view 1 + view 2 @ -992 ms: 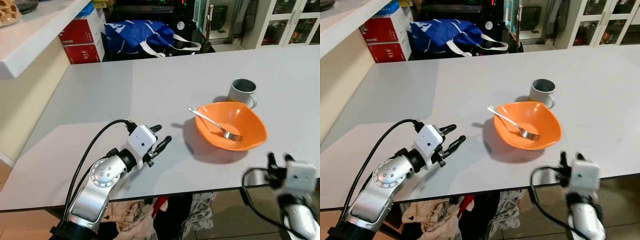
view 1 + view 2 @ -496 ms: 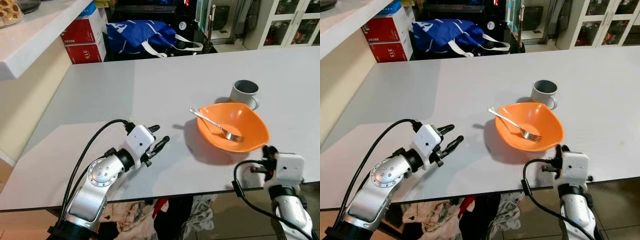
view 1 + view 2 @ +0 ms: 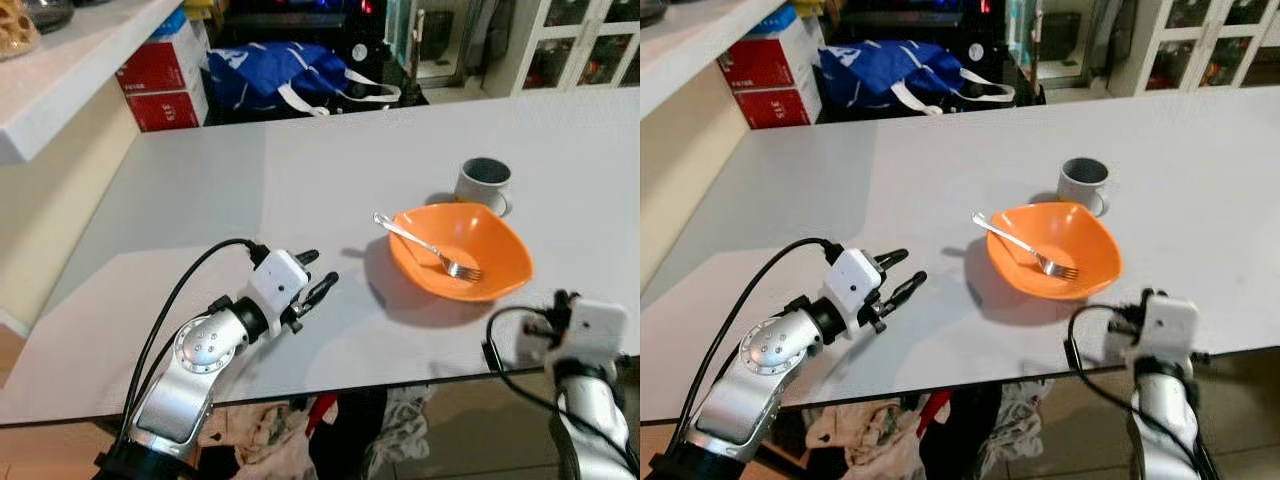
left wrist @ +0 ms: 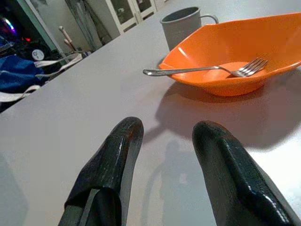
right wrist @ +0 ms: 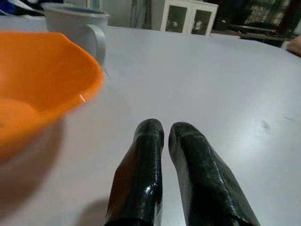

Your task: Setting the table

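Observation:
An orange bowl point(image 3: 497, 266) sits on the grey table point(image 3: 300, 190) with a silver fork point(image 3: 424, 245) lying in it, handle sticking out over the left rim. A grey mug point(image 3: 484, 183) stands just behind the bowl. My left gripper point(image 3: 320, 268) hovers low over the table to the left of the bowl, open and empty, pointing at the bowl point(image 4: 235, 52). My right gripper point(image 3: 562, 298) is at the table's front edge, right of the bowl, its fingers point(image 5: 146, 141) shut together over the tabletop with nothing between them.
A blue bag point(image 3: 290, 72) and red boxes point(image 3: 160, 85) lie beyond the table's far edge. A white counter point(image 3: 70, 80) runs along the left. Glass-door cabinets point(image 3: 585, 40) stand at the back right. Crumpled clothes point(image 3: 255, 440) lie under the table's front edge.
My right gripper moved along the table's front edge a little closer to the bowl, then shifted slightly right. The left arm held still.

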`<state>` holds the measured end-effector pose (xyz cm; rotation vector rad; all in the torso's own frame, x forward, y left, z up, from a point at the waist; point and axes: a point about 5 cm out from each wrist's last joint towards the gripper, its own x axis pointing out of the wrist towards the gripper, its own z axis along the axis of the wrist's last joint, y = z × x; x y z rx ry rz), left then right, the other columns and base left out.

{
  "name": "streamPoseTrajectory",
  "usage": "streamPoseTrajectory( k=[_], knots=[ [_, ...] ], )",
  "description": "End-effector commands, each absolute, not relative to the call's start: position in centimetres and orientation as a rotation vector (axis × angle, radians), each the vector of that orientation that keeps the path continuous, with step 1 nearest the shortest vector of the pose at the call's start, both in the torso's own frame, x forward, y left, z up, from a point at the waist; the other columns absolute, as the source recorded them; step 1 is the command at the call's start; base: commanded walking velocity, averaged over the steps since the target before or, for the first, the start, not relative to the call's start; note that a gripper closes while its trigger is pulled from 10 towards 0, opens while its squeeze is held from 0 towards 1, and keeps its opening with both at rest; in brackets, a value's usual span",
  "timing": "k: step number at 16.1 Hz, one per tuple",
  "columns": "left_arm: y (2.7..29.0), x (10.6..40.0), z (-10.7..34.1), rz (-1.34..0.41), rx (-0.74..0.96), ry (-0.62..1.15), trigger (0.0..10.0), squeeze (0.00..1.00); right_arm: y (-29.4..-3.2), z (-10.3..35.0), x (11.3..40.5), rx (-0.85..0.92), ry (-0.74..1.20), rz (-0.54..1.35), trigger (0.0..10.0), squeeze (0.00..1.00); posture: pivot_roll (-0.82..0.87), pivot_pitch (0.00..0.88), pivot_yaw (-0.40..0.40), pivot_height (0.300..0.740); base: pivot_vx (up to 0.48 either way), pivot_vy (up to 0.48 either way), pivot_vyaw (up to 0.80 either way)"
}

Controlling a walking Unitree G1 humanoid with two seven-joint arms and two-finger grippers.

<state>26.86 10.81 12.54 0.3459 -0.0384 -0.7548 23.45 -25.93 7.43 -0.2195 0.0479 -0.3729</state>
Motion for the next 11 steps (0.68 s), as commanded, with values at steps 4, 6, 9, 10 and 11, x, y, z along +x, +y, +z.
streamPoseTrajectory(
  k=[4, 6, 9, 10, 11],
  knots=[
    [11.3, 27.0, 13.2, -0.750, 0.359, -0.049, 10.0, 0.00, -26.2, 7.9, 26.2, -0.210, 0.035, -0.377, 10.0, 0.00, 0.02, 0.000, 0.095, 0.740, 0.000, 0.000, 0.00],
    [11.4, 26.9, 13.2, -0.744, 0.359, -0.049, 10.0, 0.00, -25.7, 8.0, 26.9, -0.207, 0.025, -0.347, 10.0, 0.00, 0.03, 0.000, 0.089, 0.740, 0.000, 0.000, 0.00],
    [11.5, 26.8, 13.2, -0.738, 0.359, -0.044, 10.0, 0.00, -24.7, 7.5, 27.6, -0.178, 0.041, -0.291, 10.0, 0.00, 0.04, 0.000, 0.086, 0.740, 0.000, 0.000, 0.00],
    [11.5, 26.8, 13.2, -0.737, 0.358, -0.044, 10.0, 0.00, -24.4, 7.5, 27.8, -0.169, 0.042, -0.277, 10.0, 0.00, 0.04, 0.000, 0.085, 0.740, 0.000, 0.000, 0.00],
    [11.4, 26.8, 13.2, -0.738, 0.357, -0.043, 10.0, 0.00, -23.8, 7.6, 28.2, -0.161, 0.032, -0.252, 10.0, 0.00, 0.04, 0.000, 0.084, 0.740, 0.000, 0.000, 0.00]
  ],
)
